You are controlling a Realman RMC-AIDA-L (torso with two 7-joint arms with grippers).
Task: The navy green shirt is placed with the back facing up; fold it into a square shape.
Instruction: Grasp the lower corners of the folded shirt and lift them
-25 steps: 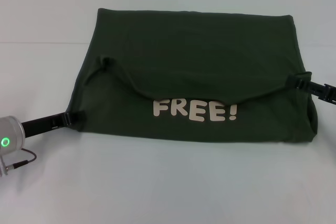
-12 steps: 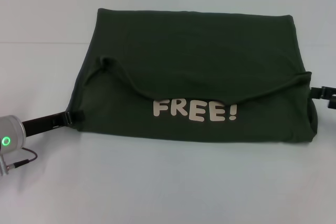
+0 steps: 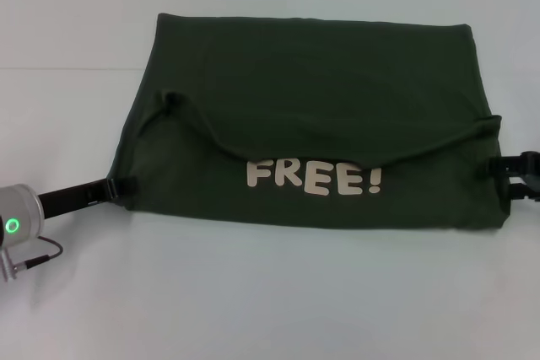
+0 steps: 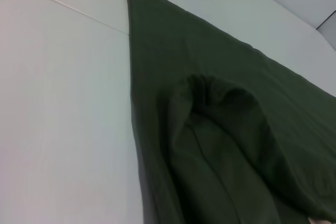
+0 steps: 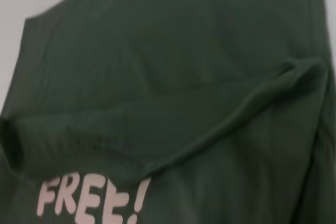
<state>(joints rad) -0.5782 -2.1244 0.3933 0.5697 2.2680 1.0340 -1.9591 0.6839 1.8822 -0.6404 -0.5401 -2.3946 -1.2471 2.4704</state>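
Note:
The navy green shirt (image 3: 312,65) lies on the table folded into a wide band. A flap is turned over its middle, and the white letters "FREE!" (image 3: 312,177) show below the flap's sagging edge. My left gripper (image 3: 125,189) sits low at the shirt's near left edge, touching the cloth. My right gripper (image 3: 504,173) stands open at the right edge, just off the fold, holding nothing. The left wrist view shows the shirt (image 4: 220,129) with a puckered fold corner. In the right wrist view the shirt (image 5: 173,51) and its letters (image 5: 89,198) fill the picture.
The shirt rests on a plain white table (image 3: 270,292). The left arm's grey wrist with a green light (image 3: 13,225) lies at the near left, with a thin cable beside it.
My right gripper left the flap's right corner, drew back to the right and then dropped lower along the shirt's edge. The left gripper has barely moved.

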